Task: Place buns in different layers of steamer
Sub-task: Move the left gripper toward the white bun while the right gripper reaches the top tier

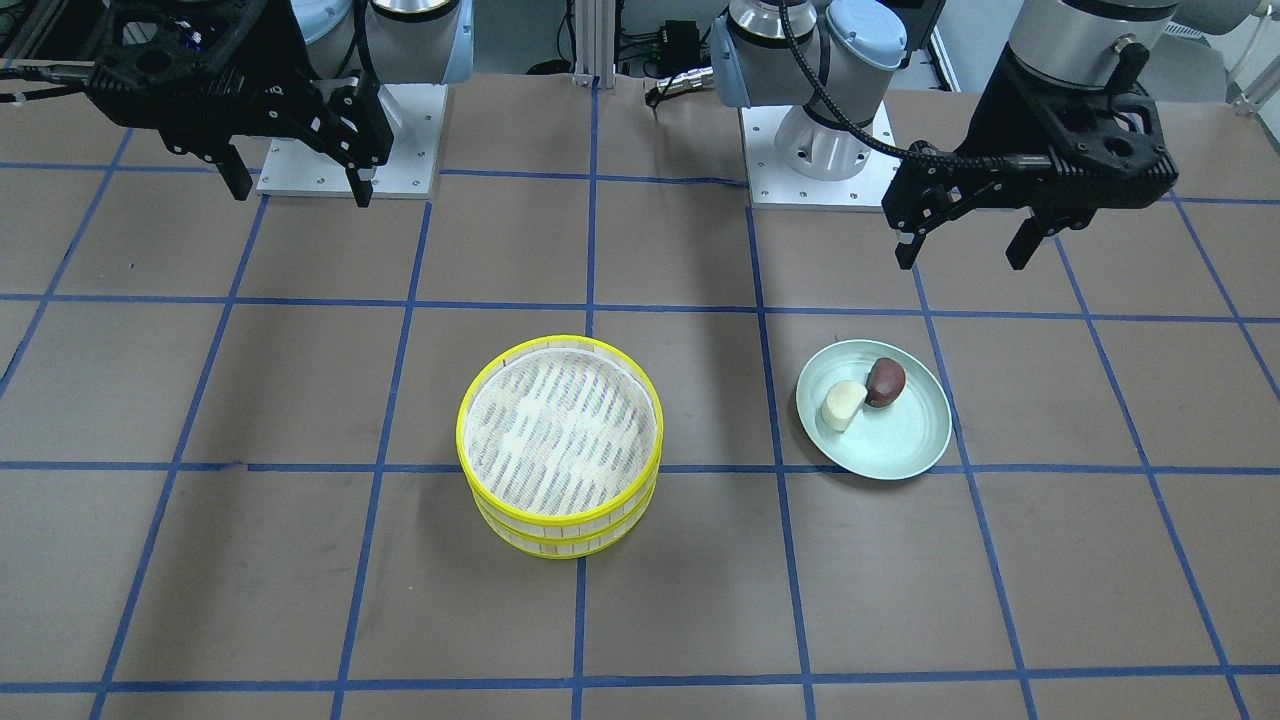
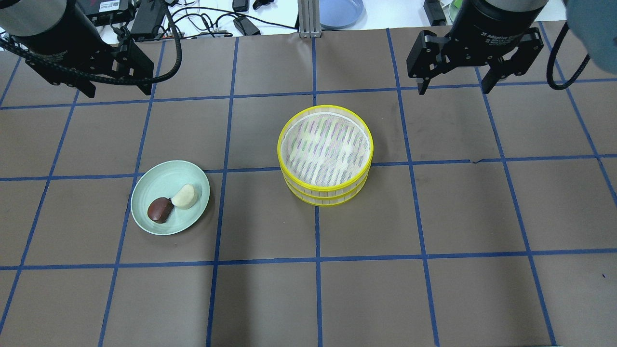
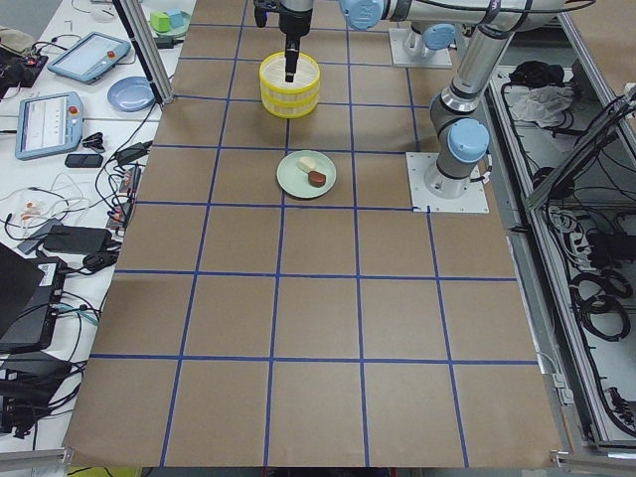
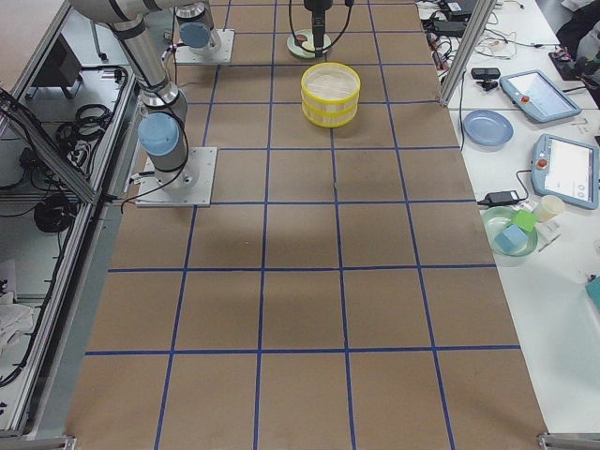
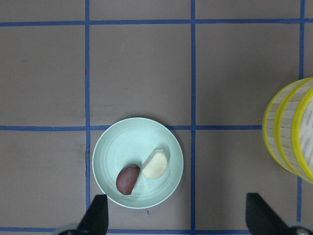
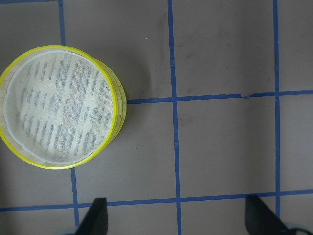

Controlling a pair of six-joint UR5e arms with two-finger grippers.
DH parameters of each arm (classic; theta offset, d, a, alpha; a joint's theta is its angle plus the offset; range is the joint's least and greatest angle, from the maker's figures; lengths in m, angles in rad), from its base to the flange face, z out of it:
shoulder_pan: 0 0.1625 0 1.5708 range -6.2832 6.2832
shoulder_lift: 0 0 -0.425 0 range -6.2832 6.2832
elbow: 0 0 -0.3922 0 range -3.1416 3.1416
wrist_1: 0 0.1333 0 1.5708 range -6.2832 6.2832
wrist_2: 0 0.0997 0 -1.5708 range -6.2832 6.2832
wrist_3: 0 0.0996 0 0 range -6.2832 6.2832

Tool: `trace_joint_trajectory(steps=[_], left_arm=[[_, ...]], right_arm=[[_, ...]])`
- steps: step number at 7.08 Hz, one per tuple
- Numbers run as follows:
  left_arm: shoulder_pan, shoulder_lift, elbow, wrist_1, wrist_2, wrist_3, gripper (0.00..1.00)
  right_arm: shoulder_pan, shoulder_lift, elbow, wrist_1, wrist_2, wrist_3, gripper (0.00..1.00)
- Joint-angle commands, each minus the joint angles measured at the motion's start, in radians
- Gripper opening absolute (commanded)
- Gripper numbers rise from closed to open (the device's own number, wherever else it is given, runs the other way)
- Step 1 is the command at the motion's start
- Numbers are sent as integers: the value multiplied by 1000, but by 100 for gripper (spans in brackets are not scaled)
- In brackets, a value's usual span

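- Left gripper (image 2: pixel 117 86) and right gripper (image 2: pixel 452 89): jaws apart, empty, raised.
- Cream bun (image 2: pixel 185 196) touching brown bun (image 2: pixel 160 210) on the plate (image 2: pixel 159 180).
- Steamer trays (image 2: pixel 326 185) stacked, well apart from the plate.
- Probably best to straddle one bun, closing gently without nudging its neighbour.

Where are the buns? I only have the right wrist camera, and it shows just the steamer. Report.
Observer: Both lie on a green plate, on the left arm's side of the steamer.
Operator: Tell me how they lie.
Observer: The white bun and the brown bun are side by side, touching.
Operator: Give me the left arm.
Observer: The left pincer hangs open above the table, holding nothing.
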Motion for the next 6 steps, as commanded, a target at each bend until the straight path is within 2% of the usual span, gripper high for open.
trace_joint_trajectory(steps=[1, 3, 5, 6], left_arm=[[-2, 0, -6, -1, -1, 2, 100], [14, -24, -12, -1, -1, 2, 100], [21, -29, -21, -4, -1, 32, 100], [23, -38, -44, 2, -2, 113, 100]], right_arm=[[-2, 0, 0, 60, -11, 0, 100], [1, 15, 6, 39, -3, 2, 100], [19, 98, 86, -86, 9, 20, 100], [65, 124, 139, -149, 8, 23, 100]])
